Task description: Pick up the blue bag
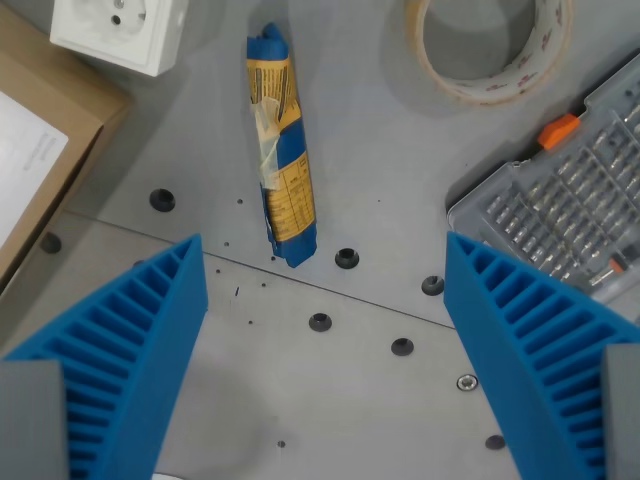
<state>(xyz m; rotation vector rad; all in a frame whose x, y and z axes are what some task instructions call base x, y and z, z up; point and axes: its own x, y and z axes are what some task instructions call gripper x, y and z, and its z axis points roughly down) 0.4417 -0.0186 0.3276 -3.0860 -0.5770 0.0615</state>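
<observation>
Foreground: two blue ribbed fingers (130, 350) of the gripper (325, 300), one at lower left, one at lower right of the wrist view; jaws spread wide, nothing btwn them but bare grey table (330, 420). Table surface shows several dark screw holes and a seam running diagonally across. Centre, beyond the fingertips: blue bag (281, 145), a rolled, elongated pkg w/ yellow printed label, lying flat on the table, long axis approx. top-to-bottom, lower end just above the seam, well apart from both fingers. Upper left: white socket block (120, 30); below it, at the left edge, a cardboard box (55, 150). Upper right: tape roll (490, 45). Right edge: clear bit case (560, 210) w/ orange latch.
</observation>
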